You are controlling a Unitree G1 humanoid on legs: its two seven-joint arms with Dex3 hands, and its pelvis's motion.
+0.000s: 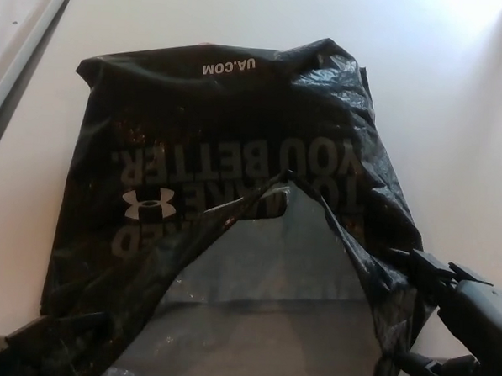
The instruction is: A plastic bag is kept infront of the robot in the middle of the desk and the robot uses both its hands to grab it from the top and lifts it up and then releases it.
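— Where is the robot's hold?

— Its right hand (458, 329) pinches the bag's near right edge; I cannot make out the left hand.

— And the plastic bag (227, 153)?

— Mid-worktop (457, 106), mouth gaping. Looks thin, light, slippery; bunch the rim.

Bright light is washing over the pale desk (457, 106); a white perforated panel (16, 16) is lying at its far-left corner.

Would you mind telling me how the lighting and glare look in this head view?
Head view: strong overexposure washes out the desk at top right; small glints speckle the glossy black plastic bag; its grey inside reads soft and hazy; the right hand stays dark against the bright surface.
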